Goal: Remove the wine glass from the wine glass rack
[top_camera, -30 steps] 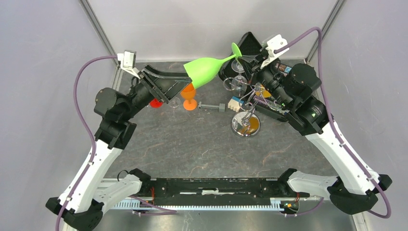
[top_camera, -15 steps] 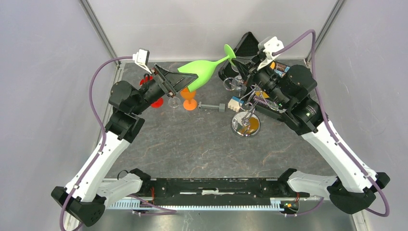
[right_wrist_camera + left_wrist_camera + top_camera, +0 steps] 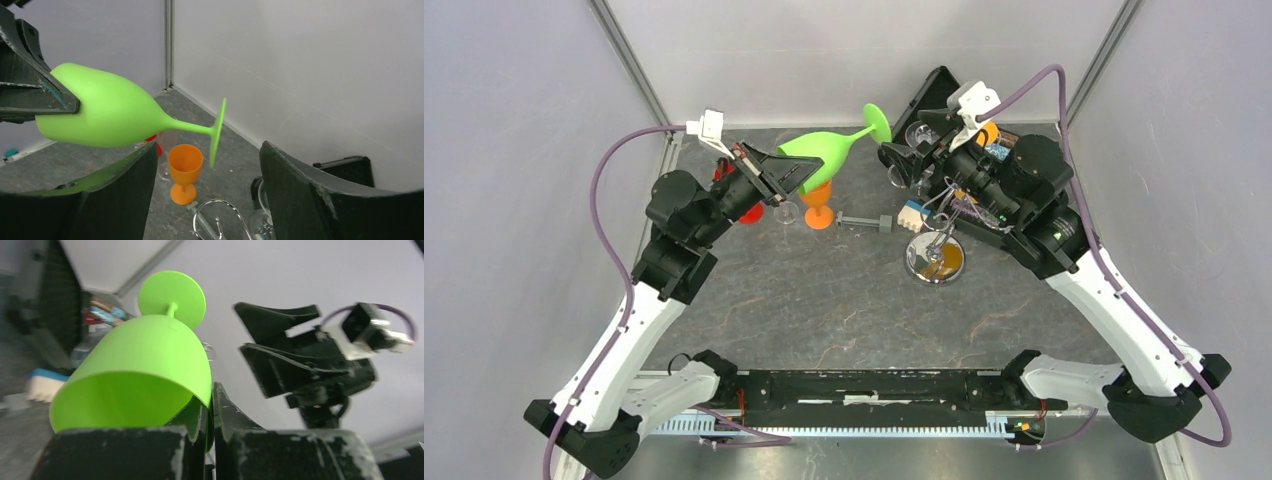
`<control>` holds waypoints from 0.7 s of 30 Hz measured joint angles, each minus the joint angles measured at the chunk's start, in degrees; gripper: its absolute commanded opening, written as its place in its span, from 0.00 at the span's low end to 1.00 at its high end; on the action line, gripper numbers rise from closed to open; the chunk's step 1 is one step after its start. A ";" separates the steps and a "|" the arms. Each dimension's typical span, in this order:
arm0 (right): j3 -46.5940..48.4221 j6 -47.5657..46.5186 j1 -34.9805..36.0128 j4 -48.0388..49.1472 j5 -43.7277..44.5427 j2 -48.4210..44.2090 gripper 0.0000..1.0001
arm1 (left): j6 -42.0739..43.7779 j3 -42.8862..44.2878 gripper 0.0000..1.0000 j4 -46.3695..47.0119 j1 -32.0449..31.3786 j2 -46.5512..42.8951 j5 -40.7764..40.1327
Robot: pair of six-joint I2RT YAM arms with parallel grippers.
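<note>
Green wine glass (image 3: 826, 150) off the rack, in the air over the far edge of the worktop (image 3: 824, 310), left of its middle; lying on its side, bowl mouth toward the left arm, round foot pointing toward the far right corner.

Left gripper (image 3: 807, 170) clamped on the bowl's rim; the left wrist view shows the thin green wall pinched between the two fingers, one inside the bowl, one outside.

Right gripper (image 3: 902, 160) with fingers spread apart, holding nothing; in its own wrist view the glass foot hangs ahead of the gap, touching neither finger.

Wine glass rack (image 3: 935, 257) upright on its mirrored base, right of the worktop's middle, under the right arm; apart from the green glass.

Small orange goblet (image 3: 820, 205) upright on the worktop, below the held glass; black case (image 3: 939, 90) at the far right corner.
</note>
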 measured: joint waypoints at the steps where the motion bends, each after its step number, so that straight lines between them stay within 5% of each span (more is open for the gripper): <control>1: -0.04 -0.31 0.00 -0.09 0.31 -0.15 0.87 | 2.21 0.46 0.02 -2.91 0.00 -0.39 -1.88; 12: -4.20 -3.32 0.00 -1.38 4.85 -7.43 0.90 | 25.99 12.33 0.02 -34.73 0.00 -1.20 -25.90; 21: -6.84 -4.74 0.00 -2.23 8.50 -11.45 0.90 | 34.77 14.03 0.02 -52.54 1.90 4.68 -42.88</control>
